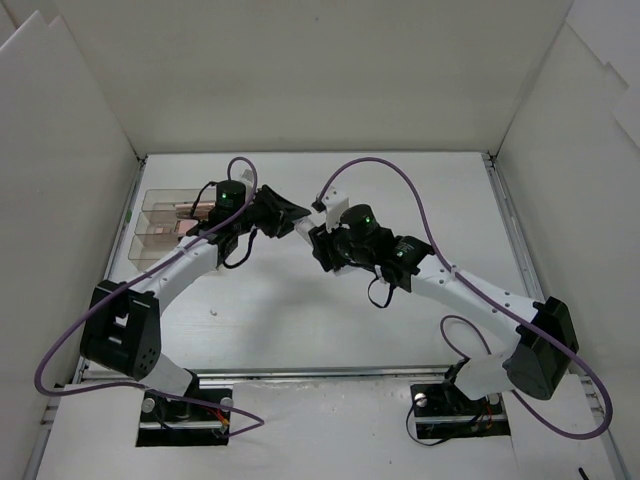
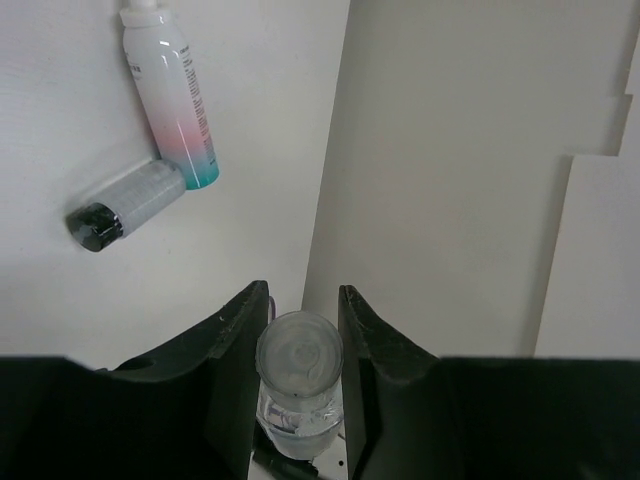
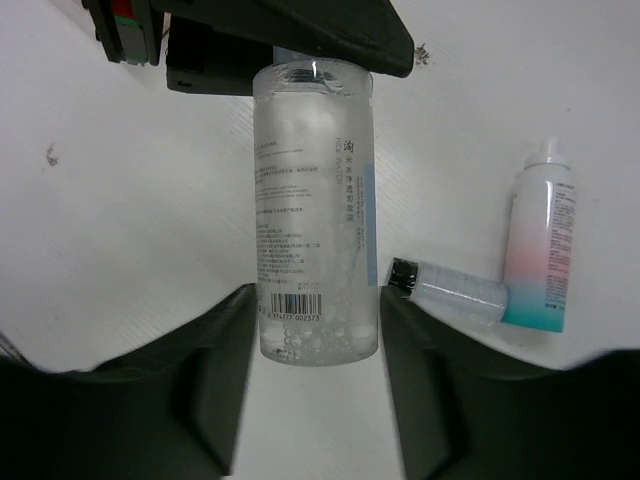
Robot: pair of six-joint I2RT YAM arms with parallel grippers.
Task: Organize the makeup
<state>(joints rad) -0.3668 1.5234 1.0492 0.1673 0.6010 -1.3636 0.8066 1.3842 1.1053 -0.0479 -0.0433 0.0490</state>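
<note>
A clear bottle [image 3: 315,200] with printed text and a barcode hangs above the white table between both grippers. My left gripper [image 2: 303,310] is shut on its round end [image 2: 300,355], one finger pressed to each side. My right gripper [image 3: 318,320] is letting go of the bottle's other end, at the barcode. In the top view the two grippers, left [image 1: 283,213] and right [image 1: 318,225], meet tip to tip at the table's middle. On the table lie a pink-and-teal tube [image 3: 540,250] and a small clear black-capped vial [image 3: 450,290], touching each other.
A clear compartmented box [image 1: 160,225] with brown-pink items inside stands at the left edge of the table, behind my left arm. White walls [image 1: 60,150] enclose the table on three sides. A small dark speck [image 1: 213,313] lies nearer the front.
</note>
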